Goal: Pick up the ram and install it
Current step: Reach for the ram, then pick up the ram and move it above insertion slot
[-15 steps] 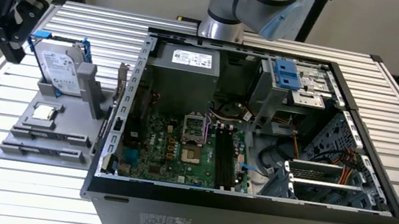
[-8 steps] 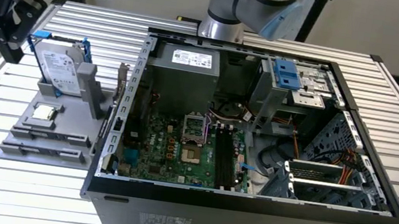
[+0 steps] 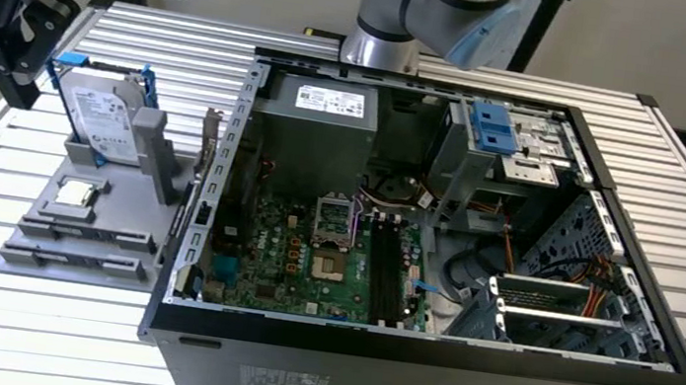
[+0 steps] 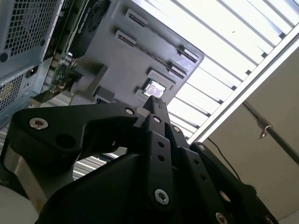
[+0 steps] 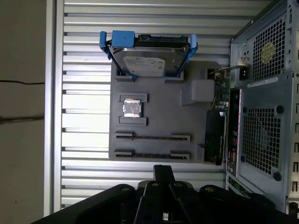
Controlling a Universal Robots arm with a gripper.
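Shut, empty gripper (image 5: 163, 169), well apart from thin ram (image 5: 152, 137) on edge in tray (image 5: 161, 121) slot. Might tip or slip out if pinched off middle.

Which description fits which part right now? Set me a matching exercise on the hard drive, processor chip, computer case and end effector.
Things:
1. hard drive
2. processor chip
3. computer case
4. end effector

States:
A. side open, motherboard showing
B. lying flat in a square pocket of the gray holder
C. shut, holding nothing
D. standing on edge in a blue frame

Pairs: 1-D, 2-B, 3-A, 4-C
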